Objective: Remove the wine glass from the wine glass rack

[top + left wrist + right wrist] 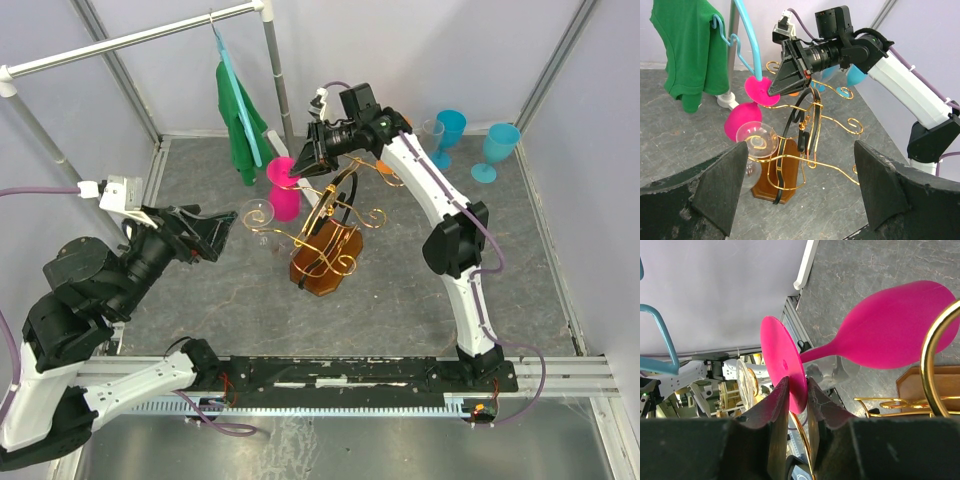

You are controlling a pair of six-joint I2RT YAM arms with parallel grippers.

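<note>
Gold wine glass rack (322, 265) at table centre: the right arm (455, 240) bends leftward over it, the right gripper (796, 395) pinching the foot disc of the pink wine glass (890, 332), which hangs bowl-down. The left gripper (225, 232) gapes wide beside the rack.

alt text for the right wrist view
The right gripper pinches the round foot of the pink wine glass, whose bowl points right. A gold wire rack curves in at the right edge, above a grey floor.

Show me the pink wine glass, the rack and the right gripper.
pink wine glass (895, 325): right wrist view, its bowl.
wine glass rack (318, 272): top external view, amber base.
right gripper (797, 383): right wrist view, between its fingertips.
</note>
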